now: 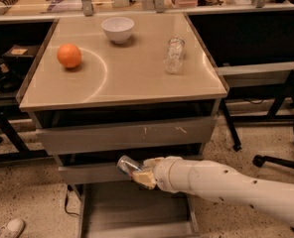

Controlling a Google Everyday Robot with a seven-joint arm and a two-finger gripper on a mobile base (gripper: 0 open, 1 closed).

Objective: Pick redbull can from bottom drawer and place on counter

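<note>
My gripper (pixel 137 172) is at the end of the white arm that reaches in from the lower right. It is shut on the redbull can (pixel 126 163), a slim silver can tilted up to the left. The can hangs above the open bottom drawer (pixel 132 214), just in front of the middle drawer's front. The drawer's grey floor shows nothing else on it. The beige counter (pixel 132 76) is above, well clear of the can.
On the counter stand an orange ball (pixel 69 55), a white bowl (pixel 117 29) and a clear glass jar (pixel 174 55). A cluttered bench (pixel 47 6) runs behind. A chair base (pixel 281 160) is at the right, a shoe (pixel 5 228) at the lower left.
</note>
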